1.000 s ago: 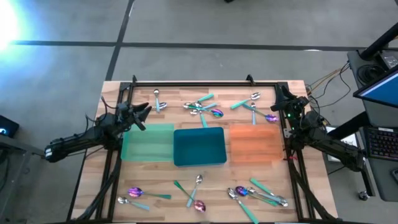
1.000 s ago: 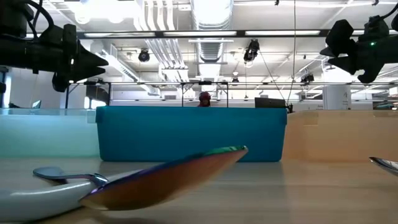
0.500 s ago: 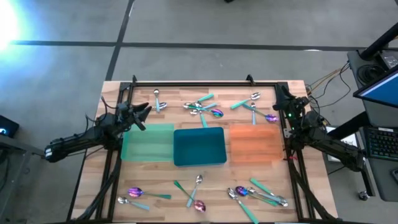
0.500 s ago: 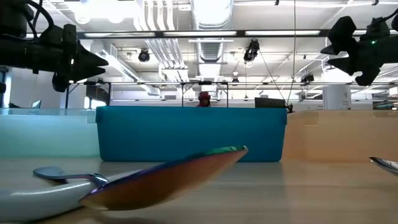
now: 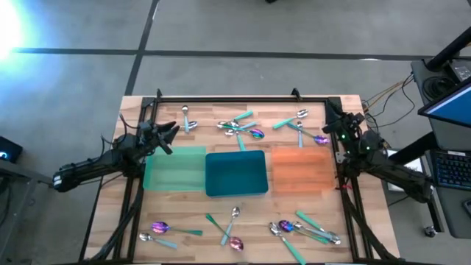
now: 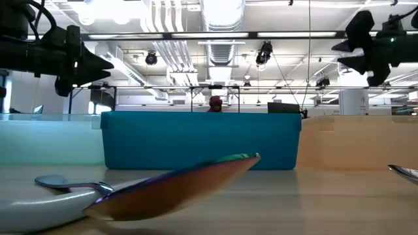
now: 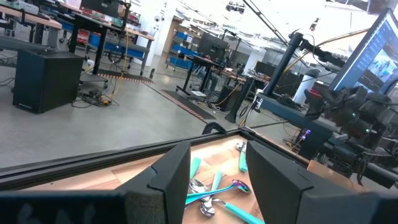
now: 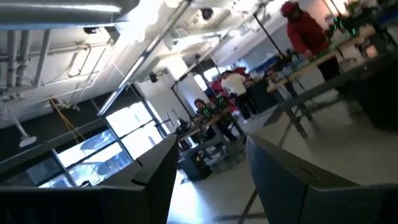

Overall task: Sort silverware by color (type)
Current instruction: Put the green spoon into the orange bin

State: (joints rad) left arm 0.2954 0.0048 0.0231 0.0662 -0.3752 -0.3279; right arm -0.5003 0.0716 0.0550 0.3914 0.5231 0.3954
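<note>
We see the wooden table [image 5: 132, 228] with three flat trays side by side across its middle: a green tray [image 5: 175, 168], a teal tray [image 5: 235, 174] and an orange tray [image 5: 302, 169]. The spoons lie in two bands, one along the far edge and one along the near edge, none of them in a tray. At the far edge, two spoons lie together, a tangled cluster [image 5: 240, 128] lies behind the teal tray, and a few more [image 5: 303, 125] lie behind the orange tray. At the near edge, a purple spoon [image 5: 160, 227] lies left, a crossed pair [image 5: 229, 224] in the middle and a heap [image 5: 305, 230] right, close to the rim. Our left hand [image 5: 171, 132] hangs above the table at the green tray's far left corner, its fingers partly open and holding nothing. Our right hand [image 5: 333, 124] hangs near the table's right edge, beside the far corner of the orange tray, also partly open and empty. The strip of bare wood between trays and near spoons is open.
</note>
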